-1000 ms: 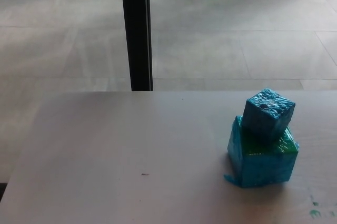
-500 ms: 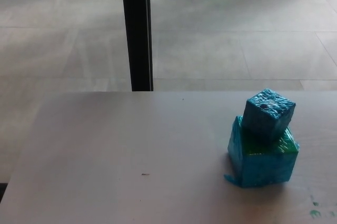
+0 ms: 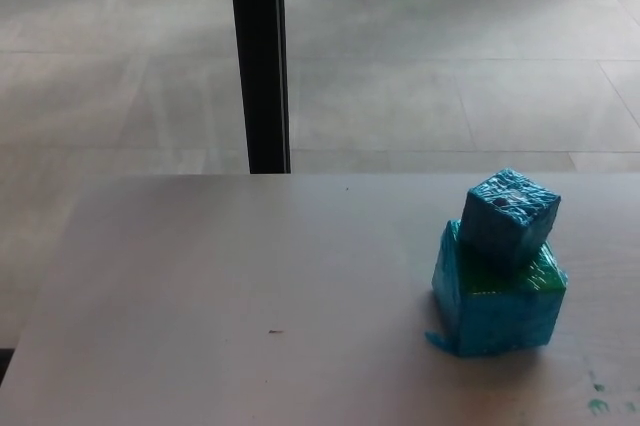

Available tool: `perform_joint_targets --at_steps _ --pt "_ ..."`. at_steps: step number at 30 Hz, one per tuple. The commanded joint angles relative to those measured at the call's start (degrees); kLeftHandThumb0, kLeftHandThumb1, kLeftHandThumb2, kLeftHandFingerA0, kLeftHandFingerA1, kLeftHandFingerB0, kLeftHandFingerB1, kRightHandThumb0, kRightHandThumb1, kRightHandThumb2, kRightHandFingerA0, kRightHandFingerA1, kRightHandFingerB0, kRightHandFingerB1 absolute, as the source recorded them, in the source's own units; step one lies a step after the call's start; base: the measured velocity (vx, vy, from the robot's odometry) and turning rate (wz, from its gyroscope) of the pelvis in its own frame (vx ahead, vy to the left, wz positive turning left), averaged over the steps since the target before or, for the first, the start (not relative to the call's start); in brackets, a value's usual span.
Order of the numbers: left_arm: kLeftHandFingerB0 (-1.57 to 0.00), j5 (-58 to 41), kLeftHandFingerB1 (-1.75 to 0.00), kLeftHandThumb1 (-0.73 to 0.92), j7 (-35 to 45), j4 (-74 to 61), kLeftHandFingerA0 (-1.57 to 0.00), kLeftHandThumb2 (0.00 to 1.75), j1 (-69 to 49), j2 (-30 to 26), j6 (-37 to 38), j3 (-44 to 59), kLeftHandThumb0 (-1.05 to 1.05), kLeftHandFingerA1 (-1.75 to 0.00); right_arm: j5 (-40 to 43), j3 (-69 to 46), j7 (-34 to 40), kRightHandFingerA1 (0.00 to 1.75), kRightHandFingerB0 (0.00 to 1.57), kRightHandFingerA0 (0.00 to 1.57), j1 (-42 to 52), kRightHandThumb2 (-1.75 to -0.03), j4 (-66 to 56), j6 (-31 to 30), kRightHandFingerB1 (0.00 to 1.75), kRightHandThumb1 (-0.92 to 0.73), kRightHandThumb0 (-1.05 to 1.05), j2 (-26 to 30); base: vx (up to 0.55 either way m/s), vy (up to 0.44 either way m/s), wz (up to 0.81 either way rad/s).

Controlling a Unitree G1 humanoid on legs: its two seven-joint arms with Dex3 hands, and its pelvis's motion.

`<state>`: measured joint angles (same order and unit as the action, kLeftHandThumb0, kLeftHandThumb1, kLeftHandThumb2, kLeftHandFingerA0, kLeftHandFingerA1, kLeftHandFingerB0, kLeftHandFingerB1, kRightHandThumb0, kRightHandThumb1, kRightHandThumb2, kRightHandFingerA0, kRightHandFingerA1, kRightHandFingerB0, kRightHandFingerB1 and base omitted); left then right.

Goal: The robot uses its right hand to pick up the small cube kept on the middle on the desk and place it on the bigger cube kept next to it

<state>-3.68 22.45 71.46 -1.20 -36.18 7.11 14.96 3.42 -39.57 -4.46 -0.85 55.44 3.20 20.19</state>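
Observation:
A small blue cube (image 3: 509, 213) rests on top of a bigger cube (image 3: 498, 310) wrapped in blue film, with green showing on its upper face. The small one sits turned at an angle and toward the back of the big one. Both stand at the right side of the pale desk (image 3: 250, 286). Neither of my hands shows in the head view.
A black vertical post (image 3: 259, 58) rises behind the desk's far edge. Grey tiled floor lies beyond. Small green marks (image 3: 598, 404) dot the desk near the front right corner. The desk's left edge slants toward the lower left.

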Motion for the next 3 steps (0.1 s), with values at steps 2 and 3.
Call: perform_joint_targets --at_steps 2,3 --pt "-0.54 -0.7 -0.45 0.68 -0.4 0.0 -0.5 0.61 -0.3 0.0 -0.8 1.0 -0.71 -0.58 3.4 1.5 1.2 0.86 0.66 0.59 0.1 -0.61 -0.4 -0.6 0.58 -0.74 -0.46 1.5 0.0 0.0 0.0" --pt "-0.54 -0.7 -0.45 0.68 -0.4 0.0 -0.5 0.61 -0.3 0.0 -0.8 1.0 -0.71 -0.58 3.4 1.5 1.2 0.86 0.66 0.59 0.1 -0.61 -0.4 -0.6 0.58 -0.74 -0.46 1.5 0.0 0.0 0.0"
